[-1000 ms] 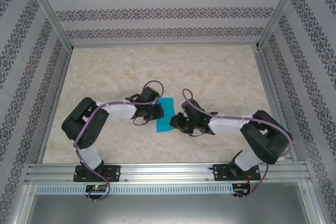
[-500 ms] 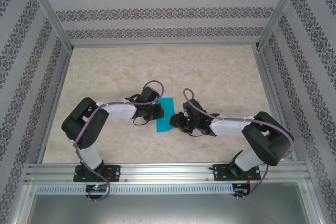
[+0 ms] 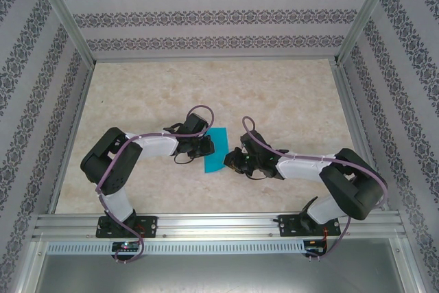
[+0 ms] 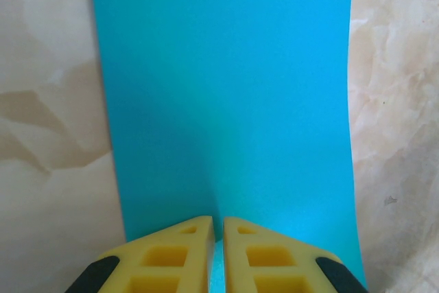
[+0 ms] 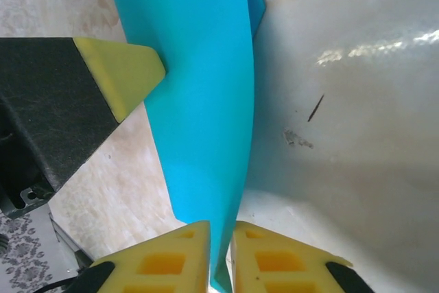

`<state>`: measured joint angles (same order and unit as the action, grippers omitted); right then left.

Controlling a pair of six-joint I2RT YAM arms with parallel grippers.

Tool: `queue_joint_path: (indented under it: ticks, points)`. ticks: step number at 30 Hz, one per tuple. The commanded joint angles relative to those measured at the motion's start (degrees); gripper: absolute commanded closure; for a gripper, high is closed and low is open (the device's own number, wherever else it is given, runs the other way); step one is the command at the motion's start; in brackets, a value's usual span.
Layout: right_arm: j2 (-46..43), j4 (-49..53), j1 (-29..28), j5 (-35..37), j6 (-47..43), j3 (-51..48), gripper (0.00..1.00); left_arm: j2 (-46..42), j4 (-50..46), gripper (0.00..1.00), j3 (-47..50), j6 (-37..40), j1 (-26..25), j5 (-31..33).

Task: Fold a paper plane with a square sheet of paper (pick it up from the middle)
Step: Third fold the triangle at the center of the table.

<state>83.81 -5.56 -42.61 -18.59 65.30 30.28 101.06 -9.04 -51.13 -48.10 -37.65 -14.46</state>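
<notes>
The square sheet of paper (image 3: 217, 149) is located near the middle of the bench (image 3: 288, 94), directly between the two grippers. The left gripper (image 4: 217, 228) is at the sheet's left edge; in the left wrist view its two yellow fingers (image 4: 171, 255) stand almost together, with their tips down on top of the teal sheet and the rest of the sheet extending away across the bench. The right gripper (image 5: 221, 235) is at the opposite, nearer-right edge; in the right wrist view its fingers are closed on the sheet's edge, and the paper runs from that grip toward the left gripper's yellow fingertip, which touches or stands just beside the sheet's far side. Between the two grippers the sheet appears bowed rather than flat, though the overhead view is too small to confirm this
</notes>
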Motion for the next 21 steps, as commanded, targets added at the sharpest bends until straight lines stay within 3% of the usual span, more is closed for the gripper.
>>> queue_joint_path:
  ticks: [1, 3, 7, 12, 15, 21]
  points:
    - [-1.78, 2.33, 0.48, 1.99, 0.97, -0.48, 0.88, 0.81, -4.5, 0.86, 0.98, 0.1, -0.58, 1.71]
    - [-2.4, 4.01, 0.44, 3.04, 0.97, -0.31, 0.96, 0.45, -4.5, 0.86, 0.92, 0.26, -0.58, 1.56]
    - [-2.99, 8.67, 0.63, 3.82, -0.24, 1.12, 1.0, -1.41, -3.18, 0.84, 0.36, 1.27, -0.58, -0.21]
    - [-3.55, 15.54, 0.56, 3.4, -2.17, 2.91, 1.0, -4.63, -3.12, 0.8, -1.35, 3.01, -0.58, 0.22]
    - [-3.86, 17.29, 0.52, 3.31, -2.55, 3.2, 0.98, -3.23, -6.79, 0.8, -3.45, 4.56, -0.61, 3.29]
    - [-2.91, 16.72, 0.19, 2.9, -2.15, 4.21, 0.98, 0.89, -6.09, 0.82, -4.63, 5.08, -0.58, 2.73]
